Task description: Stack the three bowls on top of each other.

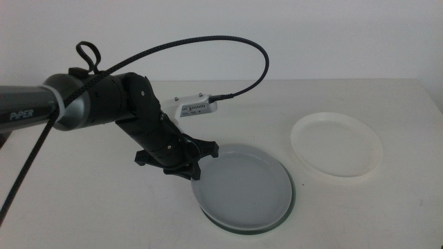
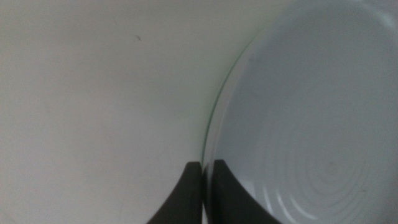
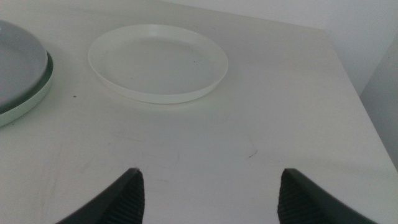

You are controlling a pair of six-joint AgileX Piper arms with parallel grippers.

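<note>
While left gripper [image 1: 196,168] pinches grey-blue bowl [image 1: 242,183] rim — white bowl [image 1: 337,145] apart.

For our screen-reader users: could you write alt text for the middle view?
The left gripper pinches the near-left rim of a grey-blue bowl sitting in a mint green bowl on a white table. A white bowl lies apart to the right.
</note>
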